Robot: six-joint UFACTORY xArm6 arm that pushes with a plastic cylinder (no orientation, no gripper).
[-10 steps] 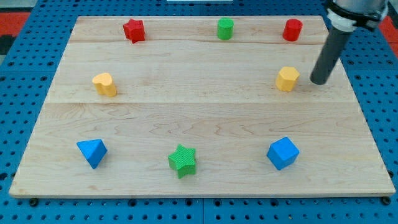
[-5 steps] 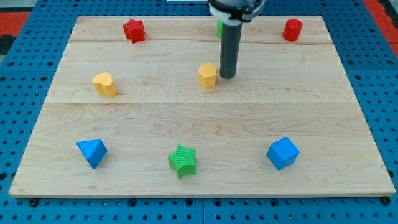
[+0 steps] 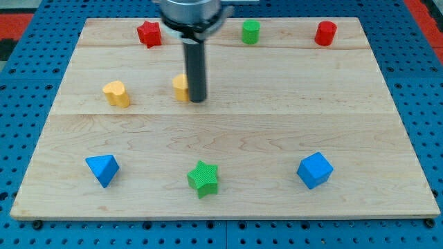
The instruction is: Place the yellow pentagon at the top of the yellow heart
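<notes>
The yellow pentagon (image 3: 181, 87) sits left of the board's middle, partly hidden behind my rod. My tip (image 3: 198, 100) touches its right side. The yellow heart (image 3: 116, 93) lies further to the view's left, at about the same height on the board and well apart from the pentagon.
A red star (image 3: 149, 33), a green cylinder (image 3: 250, 31) and a red cylinder (image 3: 325, 32) stand along the top edge. A blue triangular block (image 3: 102, 169), a green star (image 3: 203, 178) and a blue cube (image 3: 315, 169) stand along the bottom of the wooden board (image 3: 228, 138).
My tip has swept from the board's right to left of its middle, pushing the yellow pentagon leftward toward the yellow heart. The other blocks have not moved.
</notes>
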